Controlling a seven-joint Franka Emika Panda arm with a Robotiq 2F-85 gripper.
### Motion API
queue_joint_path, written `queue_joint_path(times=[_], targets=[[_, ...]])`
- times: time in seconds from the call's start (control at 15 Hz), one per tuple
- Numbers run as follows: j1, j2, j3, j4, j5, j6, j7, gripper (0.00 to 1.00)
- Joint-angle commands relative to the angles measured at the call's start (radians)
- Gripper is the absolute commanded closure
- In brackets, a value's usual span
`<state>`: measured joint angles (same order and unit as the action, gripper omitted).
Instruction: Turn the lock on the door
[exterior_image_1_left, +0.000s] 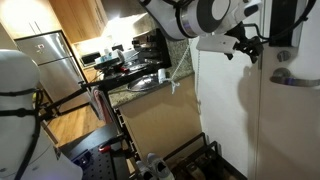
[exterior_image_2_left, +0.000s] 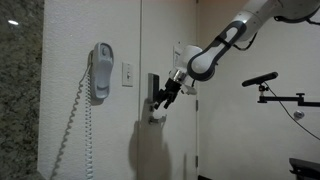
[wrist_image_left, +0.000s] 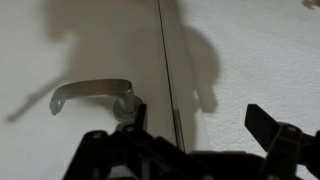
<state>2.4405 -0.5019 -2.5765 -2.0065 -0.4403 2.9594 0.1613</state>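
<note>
The gripper (wrist_image_left: 195, 128) is open: in the wrist view its two black fingers (wrist_image_left: 272, 128) stand wide apart along the lower edge, with bare white surface between them. It points at the door (exterior_image_1_left: 290, 130), its fingertips level with the zone between the lock (exterior_image_1_left: 285, 25) and the silver lever handle (wrist_image_left: 90, 93). In an exterior view the gripper sits just beside the tall black lock box, a little below its middle; in the other views the fingers overlap the box's lower end. Whether they touch the box or its knob cannot be told, as the knob itself is too small to make out. The wrist is bent forward, so the hand slants steeply down toward the door face. Behind it the white arm (exterior_image_2_left: 235, 35) stretches out, its last links sloping down from a high elbow joint. The handle lies horizontal, below the lock. A vertical seam (wrist_image_left: 170, 70) runs just beside the handle's base. Farther off on the wall hang a corded phone (exterior_image_2_left: 101, 72) and a switch plate (exterior_image_2_left: 127, 73).
</note>
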Motion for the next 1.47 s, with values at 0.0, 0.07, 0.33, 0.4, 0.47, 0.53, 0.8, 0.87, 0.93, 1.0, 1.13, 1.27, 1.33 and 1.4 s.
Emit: queue_joint_path(times=[0.0,0.07,0.33,0.4,0.47,0.53,0.8,0.87,0.93,1.0,1.13,1.27,1.33,1.4], targets=[[0.0,0.0,0.0,0.0,0.0,0.0,0.0,0.0],[0.021,0.01,-0.027,-0.006,-0.022,0.01,0.013,0.0],[0.015,-0.029,-0.009,-0.002,-0.046,0.005,-0.031,0.0],[0.015,-0.039,-0.006,0.001,-0.048,0.003,-0.041,0.0],[0.037,-0.041,-0.031,0.002,-0.062,0.008,-0.022,0.0],[0.047,-0.047,-0.042,0.002,-0.075,0.018,-0.012,0.0],[-0.019,-0.028,-0.03,0.041,-0.439,0.024,0.311,0.0],[-0.021,-0.042,-0.03,0.059,-0.528,0.032,0.388,0.0],[-0.023,-0.049,-0.03,0.09,-0.622,0.01,0.477,0.0],[-0.023,-0.064,-0.03,0.114,-0.713,0.005,0.563,0.0],[-0.021,-0.087,-0.03,0.16,-0.897,-0.005,0.736,0.0],[-0.011,-0.119,-0.03,0.2,-1.056,-0.025,0.883,0.0],[-0.003,-0.136,-0.03,0.212,-1.111,-0.042,0.933,0.0],[0.004,-0.154,-0.029,0.22,-1.153,-0.058,0.971,0.0]])
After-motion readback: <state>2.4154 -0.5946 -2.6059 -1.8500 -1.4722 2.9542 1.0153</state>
